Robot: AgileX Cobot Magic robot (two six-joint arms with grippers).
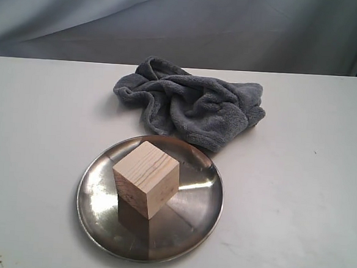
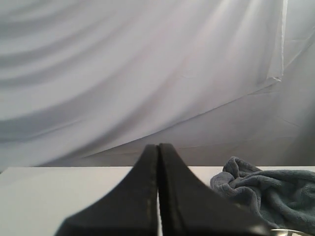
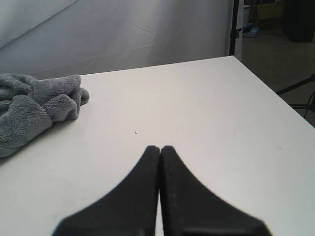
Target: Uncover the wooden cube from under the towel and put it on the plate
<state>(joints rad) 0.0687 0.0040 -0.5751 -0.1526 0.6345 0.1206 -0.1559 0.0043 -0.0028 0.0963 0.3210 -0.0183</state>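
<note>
The pale wooden cube (image 1: 146,179) stands on the shiny steel plate (image 1: 206,200) near the table's front, uncovered. Just behind the plate the blue-grey towel (image 1: 193,103) lies crumpled, its near edge touching the plate's far rim. No arm or gripper shows in the exterior view. My left gripper (image 2: 158,146) is shut with nothing between its fingers; the towel (image 2: 275,194) lies off to one side of it. My right gripper (image 3: 160,148) is shut too, empty, over bare table, with the towel (image 3: 34,108) some way off.
The white table (image 1: 298,179) stretches bare to either side of the plate. A grey cloth backdrop (image 1: 186,24) hangs behind the table's far edge. The right wrist view shows the table's corner (image 3: 236,59) and a dark stand (image 3: 234,27) beyond it.
</note>
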